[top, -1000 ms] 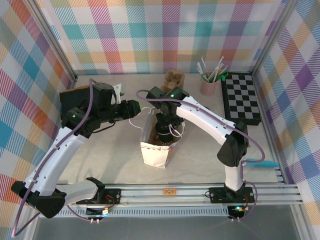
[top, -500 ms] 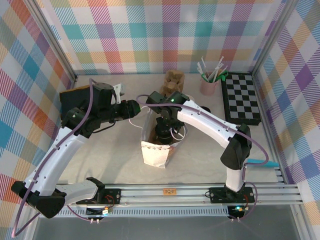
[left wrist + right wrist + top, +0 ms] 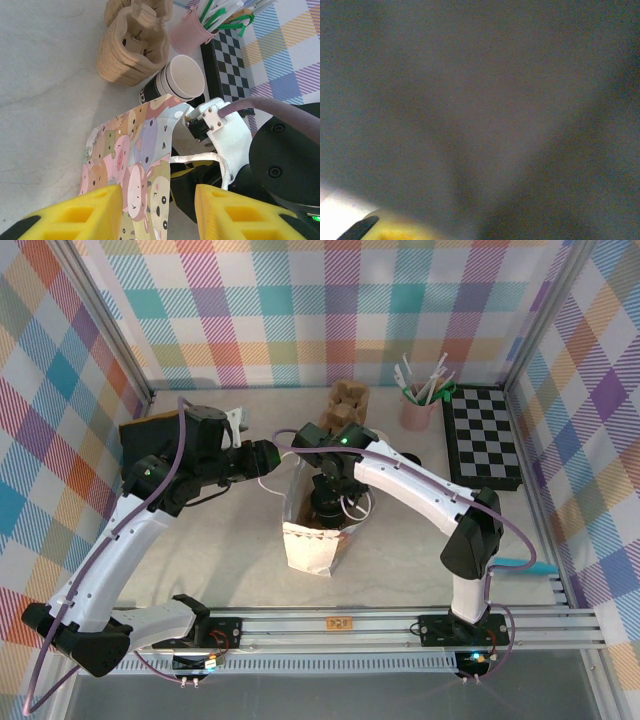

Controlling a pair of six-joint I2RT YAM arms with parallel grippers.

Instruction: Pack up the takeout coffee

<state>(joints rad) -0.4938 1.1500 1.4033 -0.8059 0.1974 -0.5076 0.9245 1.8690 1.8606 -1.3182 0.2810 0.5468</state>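
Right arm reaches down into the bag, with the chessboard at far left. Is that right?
Not quite. The right arm does reach down into the bag, but the chessboard lies at far right, as the top view shows.

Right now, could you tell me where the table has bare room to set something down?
Bare tabletop lies front-left, between the left arm and the paper bag, and front-right, between the bag and the right arm's base. The back right is crowded: cup carriers, pink cup, chessboard.
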